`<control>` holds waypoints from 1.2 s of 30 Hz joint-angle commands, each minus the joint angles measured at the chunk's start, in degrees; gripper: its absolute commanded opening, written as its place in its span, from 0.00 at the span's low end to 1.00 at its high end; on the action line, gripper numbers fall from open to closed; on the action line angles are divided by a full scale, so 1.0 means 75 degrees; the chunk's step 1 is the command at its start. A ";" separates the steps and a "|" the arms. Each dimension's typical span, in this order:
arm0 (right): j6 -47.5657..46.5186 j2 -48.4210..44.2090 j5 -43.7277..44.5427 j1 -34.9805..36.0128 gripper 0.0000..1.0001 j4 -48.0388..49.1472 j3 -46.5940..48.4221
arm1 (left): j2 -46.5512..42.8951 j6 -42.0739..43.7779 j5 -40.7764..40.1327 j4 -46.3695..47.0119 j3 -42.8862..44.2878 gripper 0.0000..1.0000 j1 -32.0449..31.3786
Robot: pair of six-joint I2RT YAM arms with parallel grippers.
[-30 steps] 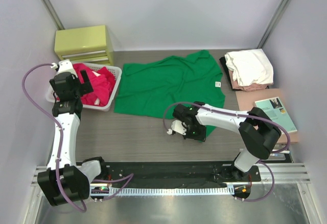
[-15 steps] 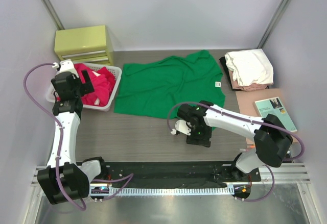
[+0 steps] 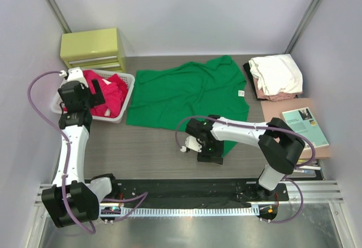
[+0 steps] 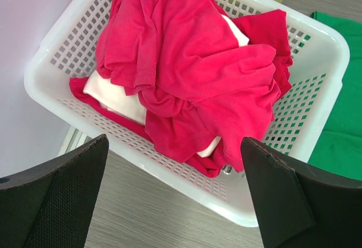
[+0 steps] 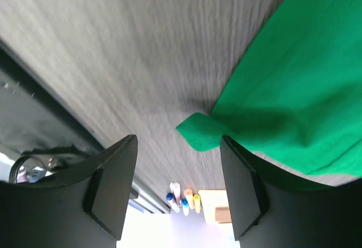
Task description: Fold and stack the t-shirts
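Note:
A bright green t-shirt (image 3: 186, 92) lies spread out on the table's middle, its small white label (image 3: 241, 94) at the right. My right gripper (image 3: 205, 148) hovers over its near right corner. In the right wrist view this gripper (image 5: 178, 146) is open, and the shirt's folded corner (image 5: 198, 133) lies on the table just beyond the fingertips, not gripped. Red t-shirts (image 4: 186, 67) fill the white basket (image 4: 317, 39), with white cloth (image 4: 116, 98) under them. My left gripper (image 4: 174, 146) hangs open and empty over the basket's near rim. White (image 3: 277, 73), pale pink (image 3: 272, 96) and black (image 3: 249, 69) shirts are stacked at the back right.
A yellow-green drawer box (image 3: 93, 47) stands behind the basket (image 3: 128, 96) at the back left. A teal-covered book (image 3: 305, 125) lies on a pinkish board (image 3: 280, 115) at the right. The black base rail (image 3: 186, 188) runs along the near edge. Several markers (image 5: 184, 194) show past the table edge.
My right gripper has opened, from shut a second ago, and shifted a little left at the green shirt's near corner. The left arm has hardly moved.

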 commanded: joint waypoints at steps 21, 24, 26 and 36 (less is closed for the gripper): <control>-0.0072 -0.0943 0.0446 -0.0093 0.01 -0.0326 -0.0586 | -0.0348 0.0147 0.0602 0.0347 -0.0254 1.00 0.0027; -0.0049 -0.1612 0.0644 -0.0116 0.01 -0.0807 -0.0738 | -0.0231 0.0112 0.0684 0.0370 -0.0219 1.00 0.0027; -0.0014 -0.1881 0.0820 -0.0163 0.01 -0.1065 -0.0844 | -0.0207 0.0066 0.0754 0.0370 -0.0184 1.00 0.0039; 0.0197 -0.2223 0.0880 -0.0303 0.67 -0.0129 -0.0985 | -0.0277 0.0089 0.0883 0.0312 -0.0230 1.00 0.0027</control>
